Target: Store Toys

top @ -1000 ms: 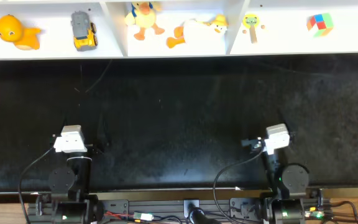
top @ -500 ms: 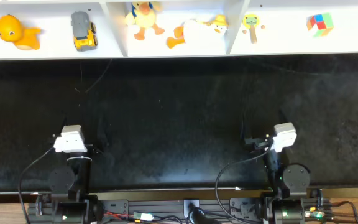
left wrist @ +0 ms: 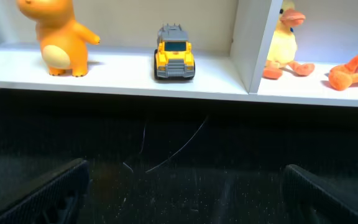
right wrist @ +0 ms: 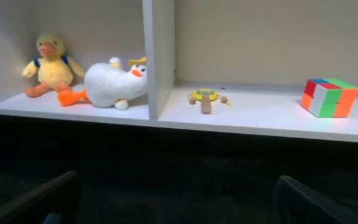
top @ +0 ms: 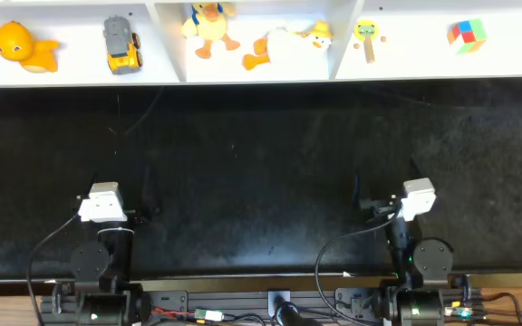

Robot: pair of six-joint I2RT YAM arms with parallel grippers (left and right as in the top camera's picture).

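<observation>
**Toys on the shelf, both claws open and holding nothing**

From my overhead feed, the toys sit in a row along the top edge of the frame, inside a white shelf (top: 71,77) split by two upright dividers. In the upper left compartment I see an orange rounded plastic animal figure (top: 21,45) standing upright. Near it, apart from it, is a yellow and grey toy truck (top: 120,43) with its nose facing out toward the arms. In the upper middle compartment a yellow plush duck (top: 208,25) sits upright. Just beside it a white plush duck (top: 288,43) with orange feet lies on its side. In the upper right compartment a small yellow rattle drum on a wooden stick (top: 368,36) lies flat. A multicoloured cube (top: 466,34) stands well apart from it, toward the right edge.

Below the shelf, a black tabletop (top: 261,163) fills the middle of the frame.

The left gripper (left wrist: 182,183) is at the lower left of the overhead frame. Its fingers (left wrist: 55,190) are spread wide with only tabletop between them, and it faces the truck and the orange figure. The right gripper (right wrist: 176,190) is at the lower right, likewise spread wide and gripping nothing, and it faces the divider between the white duck and the rattle. Both are well apart from the shelf.
</observation>
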